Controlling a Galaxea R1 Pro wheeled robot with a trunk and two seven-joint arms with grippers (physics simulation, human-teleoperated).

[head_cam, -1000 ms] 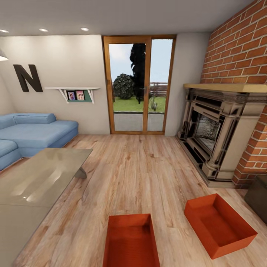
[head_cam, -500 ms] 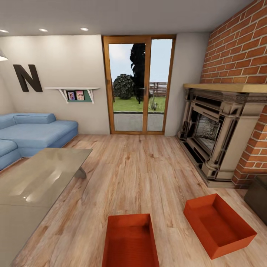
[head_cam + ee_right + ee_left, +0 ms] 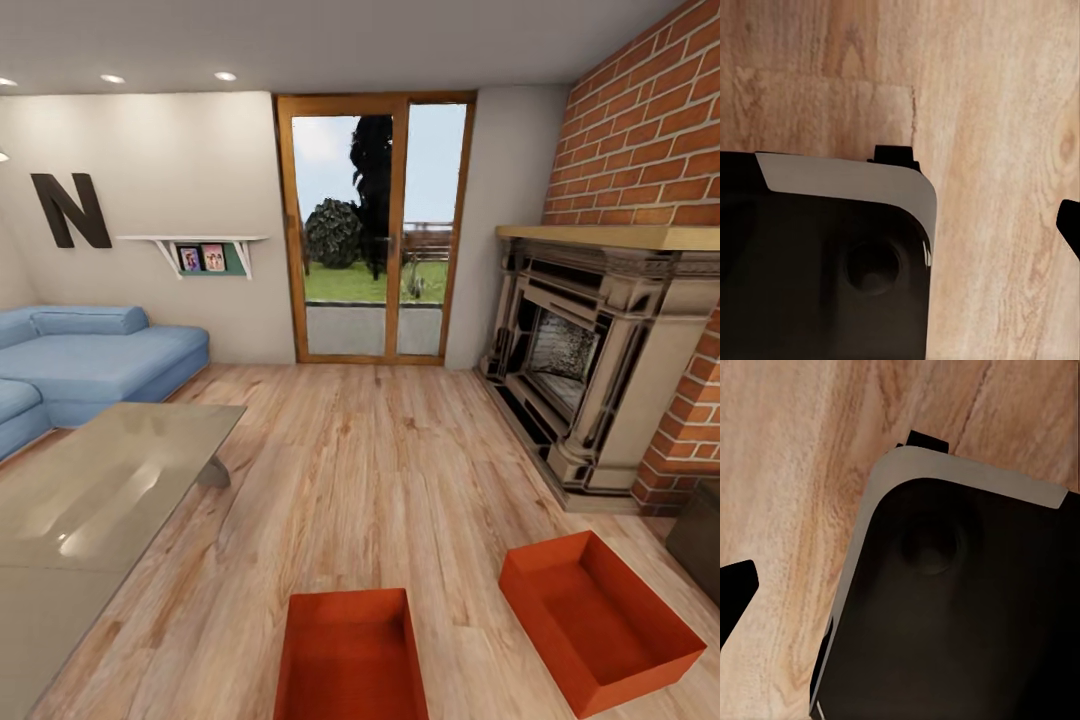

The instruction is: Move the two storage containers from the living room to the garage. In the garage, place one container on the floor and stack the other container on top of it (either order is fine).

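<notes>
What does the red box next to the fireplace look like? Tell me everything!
The red box is a bright red-orange, open-topped rectangular container with thin low walls and a flat bottom. It looks like smooth plastic and it is empty. It sits flat on the light wood floor, turned at an angle, just in front of the fireplace. A dark object stands close beside its far corner. A matching box lies apart from it on the floor.

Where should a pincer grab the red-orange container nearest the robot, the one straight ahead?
Probably the thin near wall of the container straight ahead, coming from above: it lies open-topped and flat on the wood floor, square to the robot, so one finger can drop inside the wall and one outside.
</notes>
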